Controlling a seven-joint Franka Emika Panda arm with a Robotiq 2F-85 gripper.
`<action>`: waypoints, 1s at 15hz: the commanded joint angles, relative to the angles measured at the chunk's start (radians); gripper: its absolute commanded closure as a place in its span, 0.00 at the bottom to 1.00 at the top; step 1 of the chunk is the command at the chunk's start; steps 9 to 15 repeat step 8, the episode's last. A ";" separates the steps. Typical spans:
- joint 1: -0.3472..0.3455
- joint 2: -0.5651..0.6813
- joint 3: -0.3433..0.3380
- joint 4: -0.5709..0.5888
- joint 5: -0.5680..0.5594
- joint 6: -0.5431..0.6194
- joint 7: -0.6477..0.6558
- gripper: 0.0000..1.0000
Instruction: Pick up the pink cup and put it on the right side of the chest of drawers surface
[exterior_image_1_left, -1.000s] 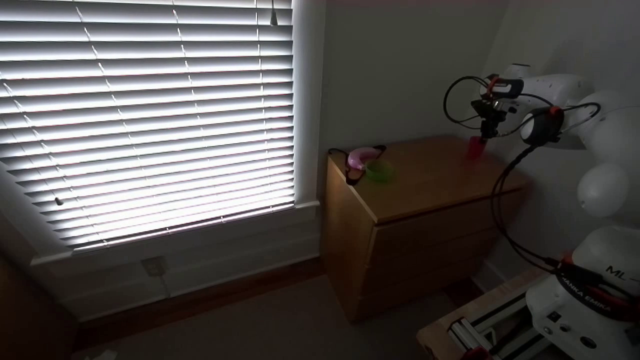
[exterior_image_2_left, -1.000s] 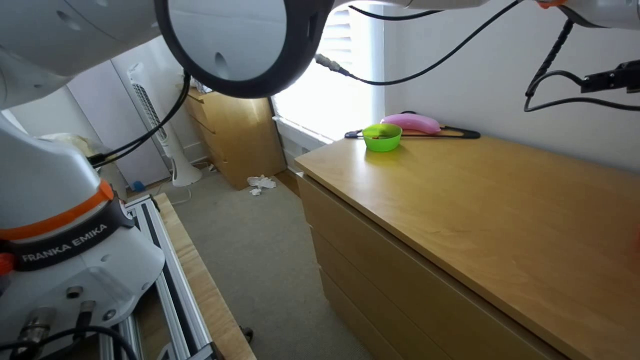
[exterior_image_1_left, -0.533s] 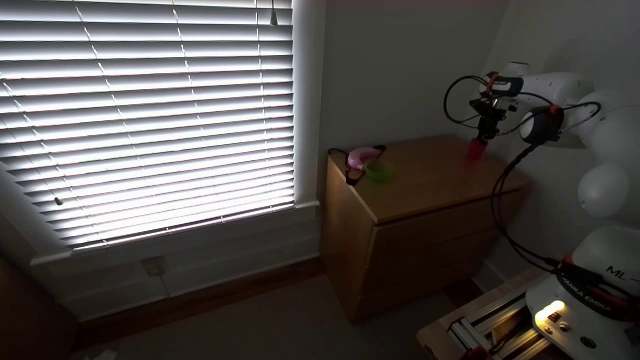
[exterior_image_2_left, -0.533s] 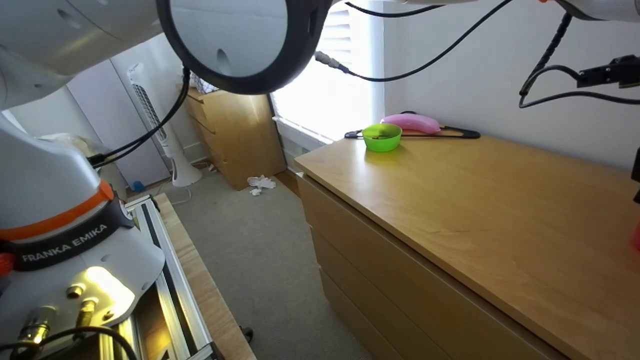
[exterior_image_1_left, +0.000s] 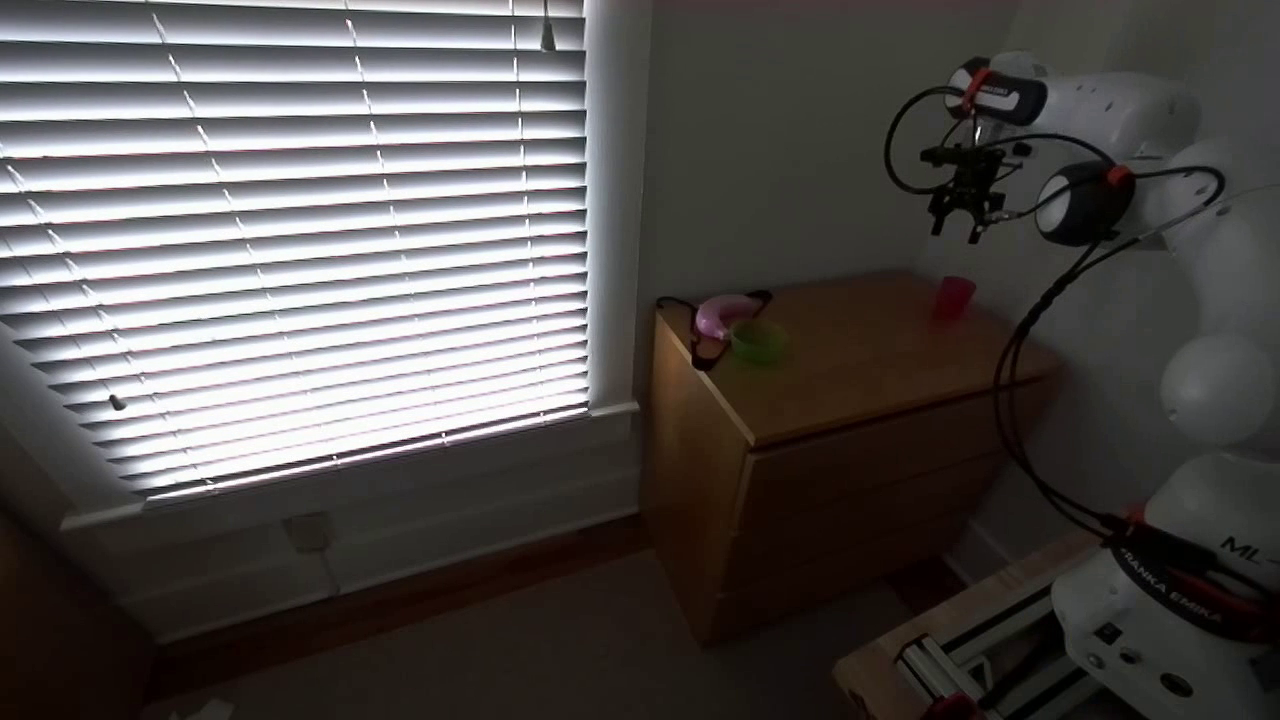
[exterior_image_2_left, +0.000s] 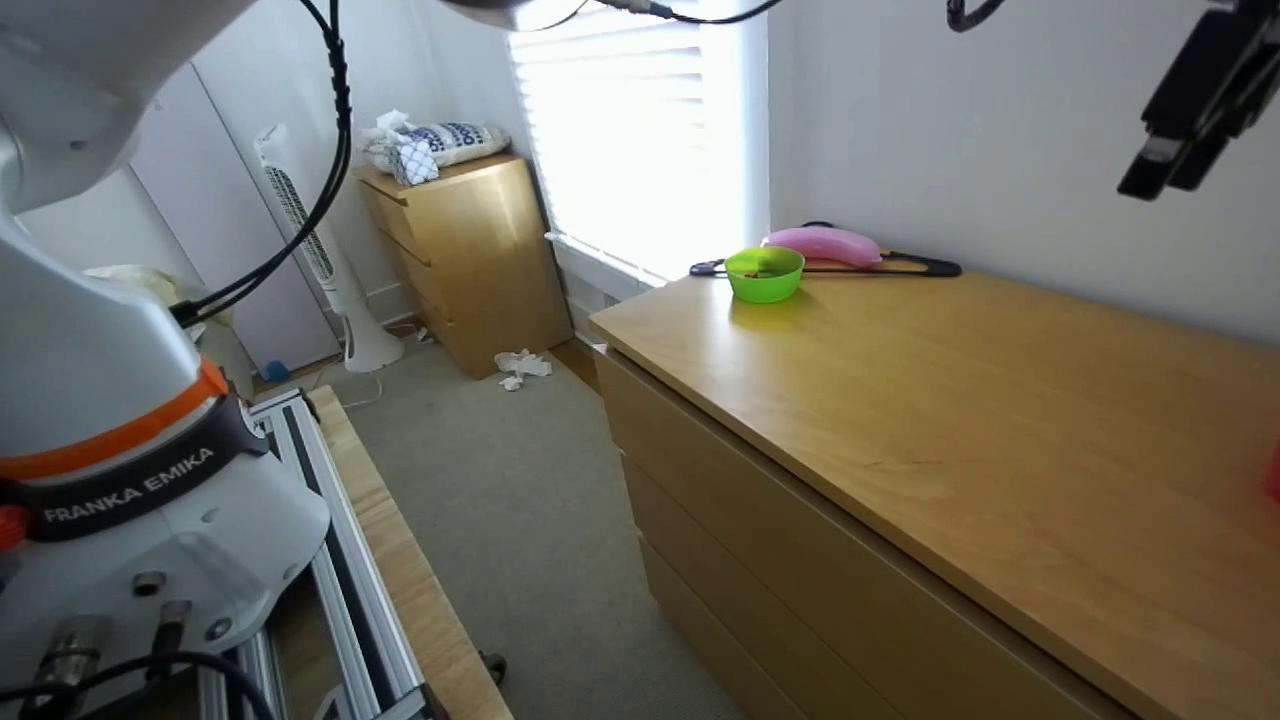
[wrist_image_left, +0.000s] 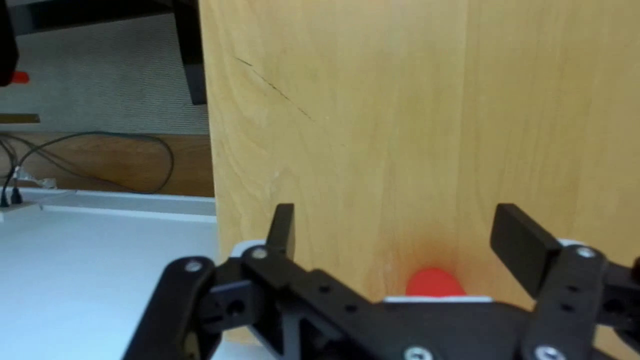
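The small pink-red cup stands upright on the chest of drawers, near the right end of its top in this exterior view. Another exterior view catches only a sliver of the cup at the right border. Well above it hangs my gripper, jaws spread and apart from the cup. From the wrist, the gripper is wide apart with bare wood between its fingertips. Part of the cup shows below, the remainder hidden behind the gripper's body.
A green bowl, a pink curved object and a black hanger lie at the chest's far end. The wall runs along its back edge. A window with blinds is beside it. Cables loop from the arm.
My gripper was down at the cup and shut on it; it has opened, let go and risen well above. The cup stays on the chest top, now standing free.
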 joint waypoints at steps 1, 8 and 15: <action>0.021 -0.034 -0.018 -0.024 0.012 -0.029 -0.039 0.00; 0.024 -0.008 -0.027 0.033 0.012 -0.065 -0.039 0.00; 0.024 -0.008 -0.027 0.033 0.012 -0.065 -0.039 0.00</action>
